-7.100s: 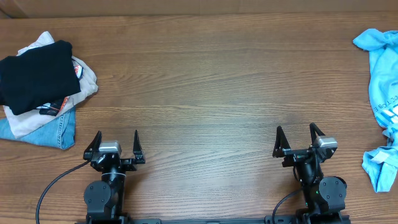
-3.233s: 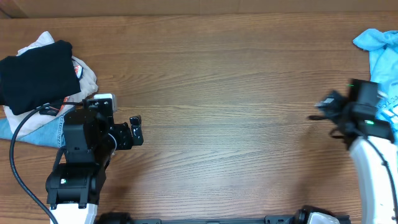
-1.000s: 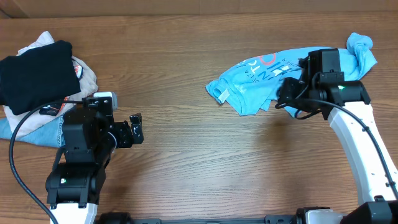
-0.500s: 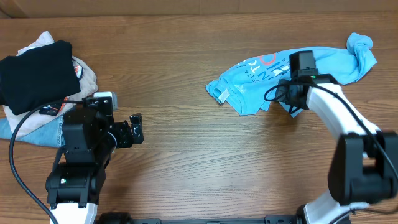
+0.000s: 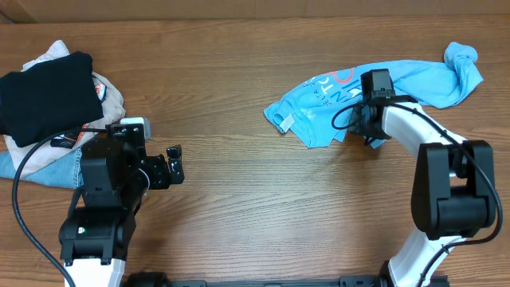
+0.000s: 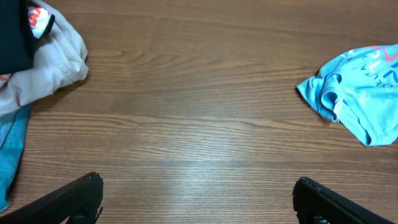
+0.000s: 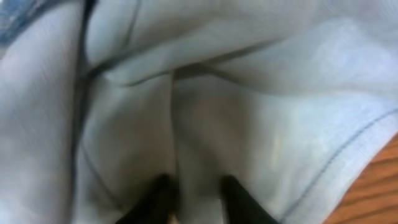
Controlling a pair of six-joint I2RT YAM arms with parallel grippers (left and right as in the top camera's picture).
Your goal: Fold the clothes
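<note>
the light sky-blue cotton t-shirt [image 5: 418, 76] lies crumpled lengthwise, left to right, at the far right of the brown wooden table [image 5: 263, 207], the right gripper [image 7: 200, 202] directly upon it pinching a fold, while the wide-spread left gripper [image 6: 196, 186] hangs well apart to its left.

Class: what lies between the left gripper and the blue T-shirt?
Nothing but bare table between left gripper and blue T-shirt, shown in the overhead and left wrist views.
</note>
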